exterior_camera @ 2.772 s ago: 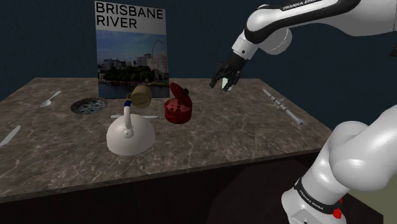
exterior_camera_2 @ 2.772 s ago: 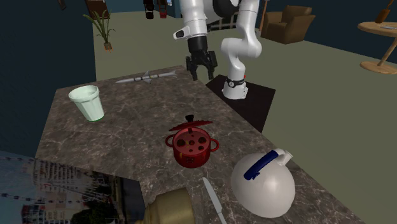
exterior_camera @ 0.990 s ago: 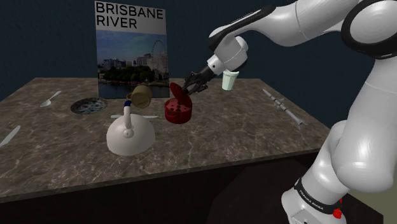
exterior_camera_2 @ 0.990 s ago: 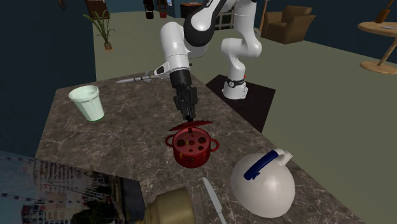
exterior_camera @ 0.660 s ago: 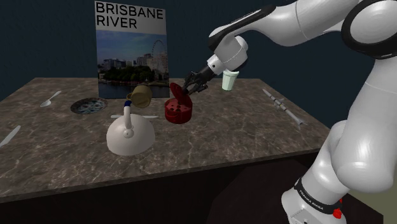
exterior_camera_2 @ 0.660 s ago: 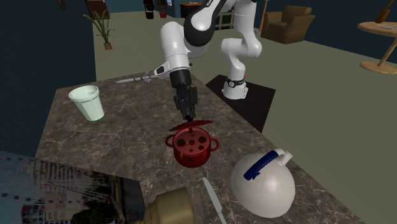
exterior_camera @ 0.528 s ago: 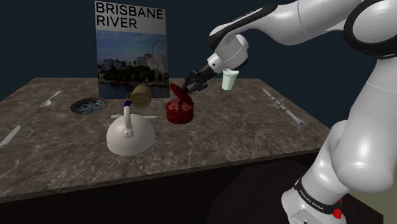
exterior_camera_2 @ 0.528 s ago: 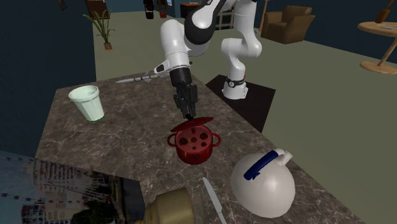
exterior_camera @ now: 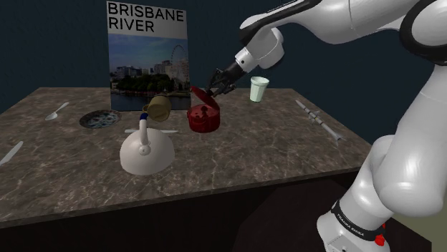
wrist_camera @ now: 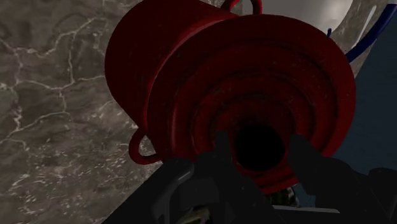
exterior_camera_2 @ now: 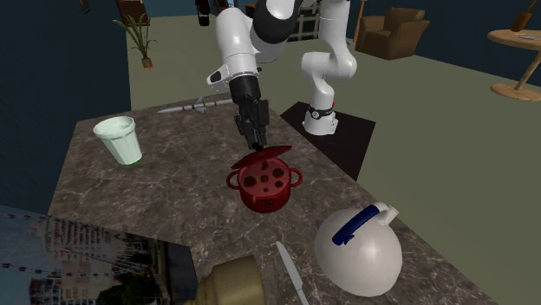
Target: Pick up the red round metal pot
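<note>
The jaws clamp narrowly on the lid knob of the red pot, which hangs tilted over the dark marbled tabletop, between the white kettle and the pale cup.

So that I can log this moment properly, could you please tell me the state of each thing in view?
red pot: tilted, hanging by its lid from the fingers.
gripper: shut on the red pot.
white kettle: upright on the table.
brass cup: on its side.
pale green cup: upright.
poster: standing upright.
</note>
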`<control>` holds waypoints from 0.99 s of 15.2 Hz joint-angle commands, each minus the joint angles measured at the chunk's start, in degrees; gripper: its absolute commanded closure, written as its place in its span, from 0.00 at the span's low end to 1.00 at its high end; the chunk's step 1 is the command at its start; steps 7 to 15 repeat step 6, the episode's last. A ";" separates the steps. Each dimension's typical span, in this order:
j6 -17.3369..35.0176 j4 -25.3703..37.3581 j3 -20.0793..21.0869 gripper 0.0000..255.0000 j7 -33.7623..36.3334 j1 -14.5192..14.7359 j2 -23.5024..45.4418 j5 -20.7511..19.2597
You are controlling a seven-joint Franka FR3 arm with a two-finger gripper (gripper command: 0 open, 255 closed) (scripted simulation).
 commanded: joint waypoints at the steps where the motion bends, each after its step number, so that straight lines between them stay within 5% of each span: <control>1: -0.66 0.60 -0.06 1.00 1.49 0.04 -0.81 -1.22; 15: -1.87 1.59 -0.18 1.00 3.65 0.01 -1.82 -3.05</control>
